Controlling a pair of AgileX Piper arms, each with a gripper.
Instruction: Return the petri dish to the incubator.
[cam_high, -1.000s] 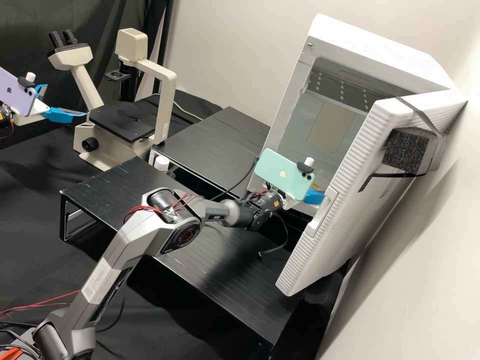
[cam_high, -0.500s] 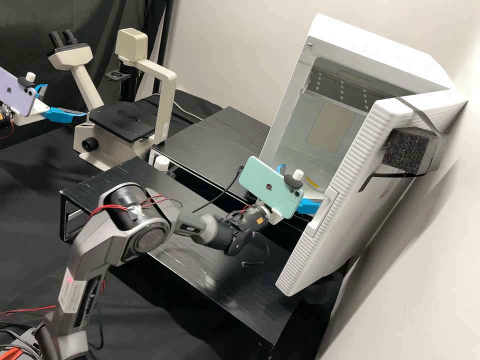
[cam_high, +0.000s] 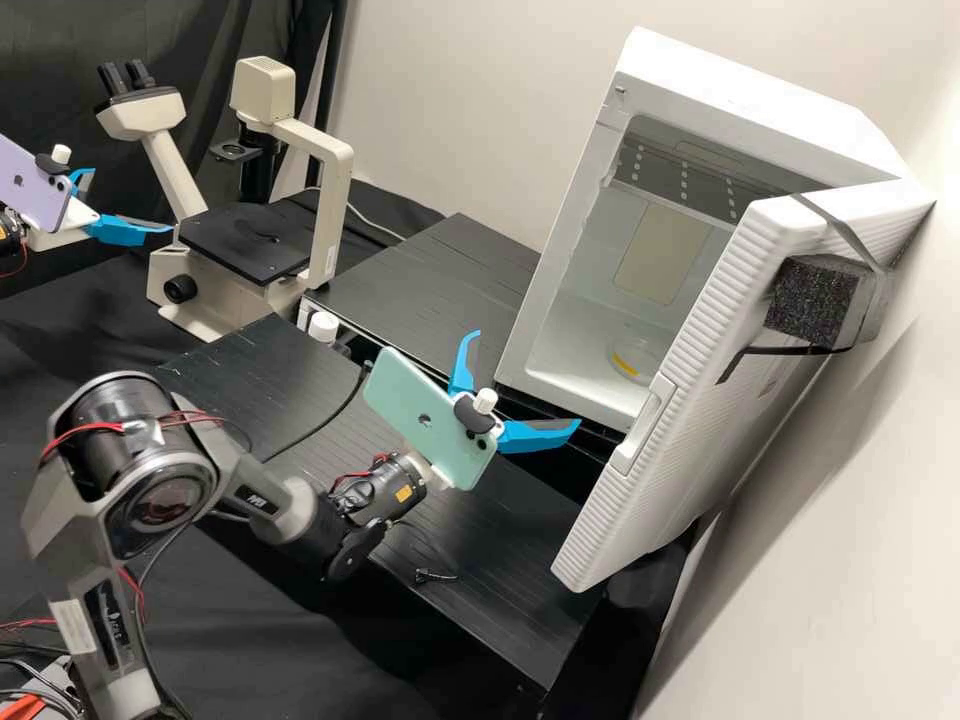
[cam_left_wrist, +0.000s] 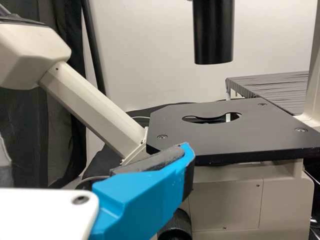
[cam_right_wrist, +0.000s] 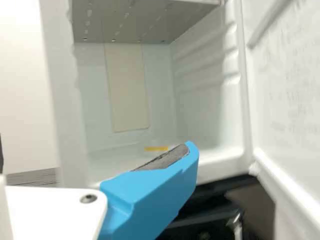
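Observation:
In the high view, the clear petri dish (cam_high: 635, 357) with a yellow strip lies on the floor of the white incubator (cam_high: 740, 85), whose door stands open. My right gripper (cam_high: 526, 379) is open outside the incubator, its two blue fingers spread with nothing between them. At the left edge my left gripper (cam_high: 131, 200) stands open beside the microscope. One blue finger of my left gripper (cam_left_wrist: 145, 200) shows before the microscope stage in the left wrist view. In the right wrist view, my right gripper (cam_right_wrist: 155, 195) faces the incubator interior (cam_right_wrist: 200, 110), where a yellow strip (cam_right_wrist: 156, 148) lies low down.
The ribbed incubator door (cam_high: 700, 370) juts out on the right, with a black foam block (cam_high: 812, 300) strapped to it. A microscope (cam_high: 245, 245) stands at the back left. Low black platforms (cam_high: 420, 285) stand before the incubator, with a dark gap between them.
My right gripper has drawn back out of the incubator toward the left and front of the high view. The petri dish has come fully into view inside. The left arm has kept still.

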